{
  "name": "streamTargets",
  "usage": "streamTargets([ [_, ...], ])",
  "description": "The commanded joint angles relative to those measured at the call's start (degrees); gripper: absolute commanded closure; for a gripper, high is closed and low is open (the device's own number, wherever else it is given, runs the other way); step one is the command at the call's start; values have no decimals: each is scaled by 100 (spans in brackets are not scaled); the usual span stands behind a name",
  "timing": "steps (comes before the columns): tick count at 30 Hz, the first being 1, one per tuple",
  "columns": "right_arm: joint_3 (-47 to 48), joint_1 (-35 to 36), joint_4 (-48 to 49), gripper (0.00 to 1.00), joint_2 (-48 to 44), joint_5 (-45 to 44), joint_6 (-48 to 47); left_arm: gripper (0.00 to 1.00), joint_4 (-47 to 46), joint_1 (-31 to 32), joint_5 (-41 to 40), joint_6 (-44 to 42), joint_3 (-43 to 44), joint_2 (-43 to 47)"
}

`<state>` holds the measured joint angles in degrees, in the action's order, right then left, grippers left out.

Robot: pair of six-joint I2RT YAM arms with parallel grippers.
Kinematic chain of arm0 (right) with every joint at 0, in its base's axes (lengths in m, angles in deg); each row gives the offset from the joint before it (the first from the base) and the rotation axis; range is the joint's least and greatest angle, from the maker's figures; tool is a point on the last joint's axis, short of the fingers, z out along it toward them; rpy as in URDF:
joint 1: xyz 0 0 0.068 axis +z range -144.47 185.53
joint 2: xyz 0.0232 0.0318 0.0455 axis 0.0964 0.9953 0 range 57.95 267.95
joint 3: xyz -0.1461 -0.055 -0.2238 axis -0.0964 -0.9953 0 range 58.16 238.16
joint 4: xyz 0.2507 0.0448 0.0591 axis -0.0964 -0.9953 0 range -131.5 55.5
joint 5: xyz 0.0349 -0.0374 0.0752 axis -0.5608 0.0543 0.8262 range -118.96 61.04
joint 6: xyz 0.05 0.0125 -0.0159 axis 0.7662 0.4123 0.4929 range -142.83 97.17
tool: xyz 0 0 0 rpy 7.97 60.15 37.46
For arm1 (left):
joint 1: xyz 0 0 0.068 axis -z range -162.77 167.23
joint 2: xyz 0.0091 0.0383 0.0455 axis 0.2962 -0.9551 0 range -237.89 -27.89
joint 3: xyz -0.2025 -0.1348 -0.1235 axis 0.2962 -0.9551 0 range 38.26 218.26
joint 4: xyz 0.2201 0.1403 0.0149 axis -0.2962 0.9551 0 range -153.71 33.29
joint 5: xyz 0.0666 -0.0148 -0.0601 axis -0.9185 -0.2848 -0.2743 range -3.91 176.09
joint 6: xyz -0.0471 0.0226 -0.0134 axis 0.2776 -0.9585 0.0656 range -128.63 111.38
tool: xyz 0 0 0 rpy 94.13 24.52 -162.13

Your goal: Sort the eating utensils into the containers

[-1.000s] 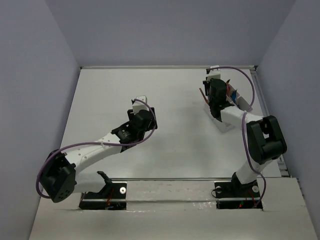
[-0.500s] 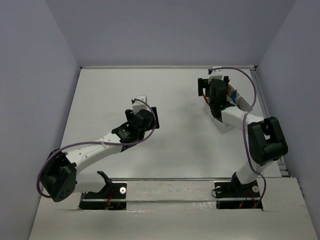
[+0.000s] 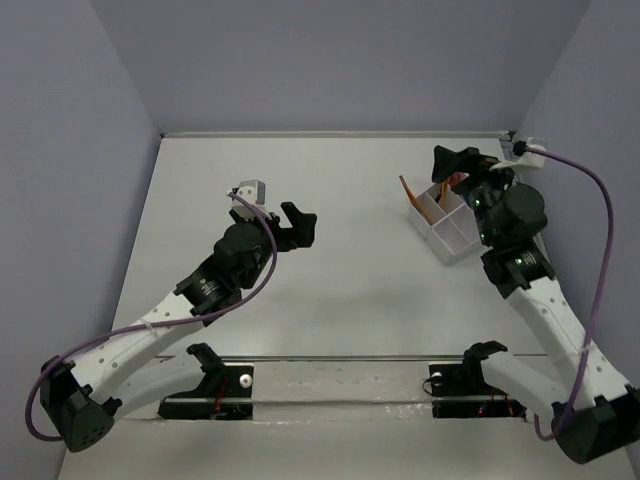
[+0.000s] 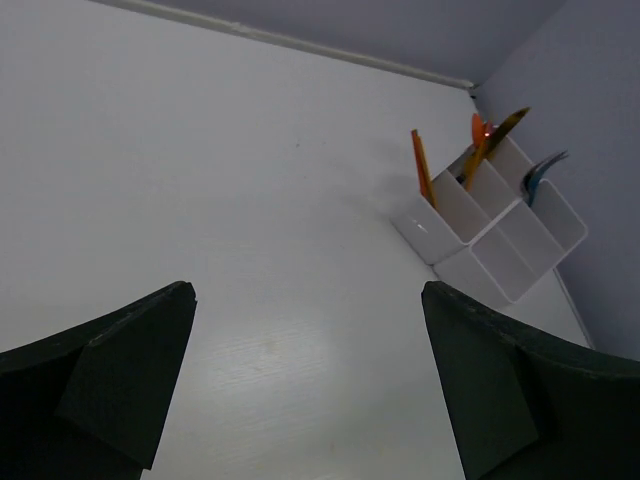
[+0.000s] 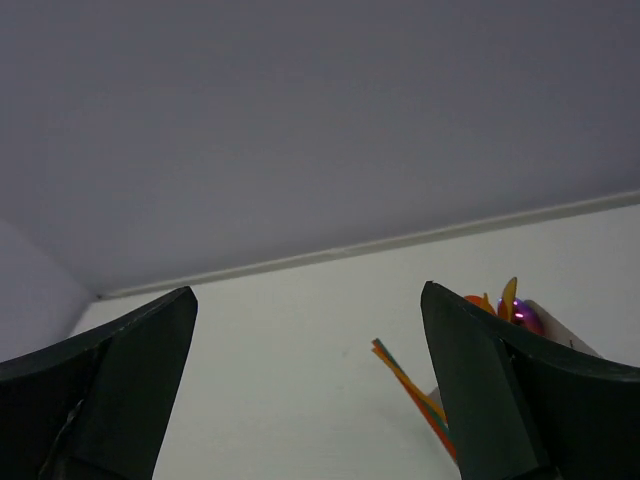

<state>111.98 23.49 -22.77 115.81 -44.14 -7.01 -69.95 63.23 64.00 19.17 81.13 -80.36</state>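
Note:
The white divided container (image 3: 447, 228) stands at the back right of the table. Thin orange utensils (image 3: 409, 194) lean out of its left compartment. In the left wrist view the container (image 4: 497, 243) holds an orange stick-like utensil (image 4: 421, 166), an orange and a yellow one (image 4: 489, 141), and a blue one (image 4: 541, 171). My left gripper (image 3: 285, 222) hangs open over the table's middle, far left of the container, with nothing between its fingers (image 4: 120, 385). My right gripper (image 3: 470, 166) is open above the container's back edge and holds nothing. In its wrist view the orange utensils (image 5: 412, 388) show low between the fingers (image 5: 110, 390).
The back wall (image 5: 300, 120) and right wall (image 3: 590, 150) close off the white table (image 3: 340, 300). A white camera mount (image 3: 528, 148) sits on my right gripper's wrist. Both arm bases (image 3: 340, 382) are bolted at the near edge.
Both grippers have opened. The right gripper has lifted off the container and swung right. The left arm has stretched out and its gripper has risen over the table's middle.

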Motion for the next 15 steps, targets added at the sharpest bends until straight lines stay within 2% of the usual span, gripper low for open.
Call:
streamTargets([
  [1, -258, -20, -863, 0, -1083, 1155, 1160, 1, -273, -12, 722, -64, 141, 360],
  [9, -250, -20, -1673, 0, -2410, 1746, 1530, 1, 149, -12, 1294, -46, 836, 1009],
  [15, -65, -20, -2068, 0, -2754, 1782, 1477, 1, 71, -12, 1575, -116, 1144, 1748],
])
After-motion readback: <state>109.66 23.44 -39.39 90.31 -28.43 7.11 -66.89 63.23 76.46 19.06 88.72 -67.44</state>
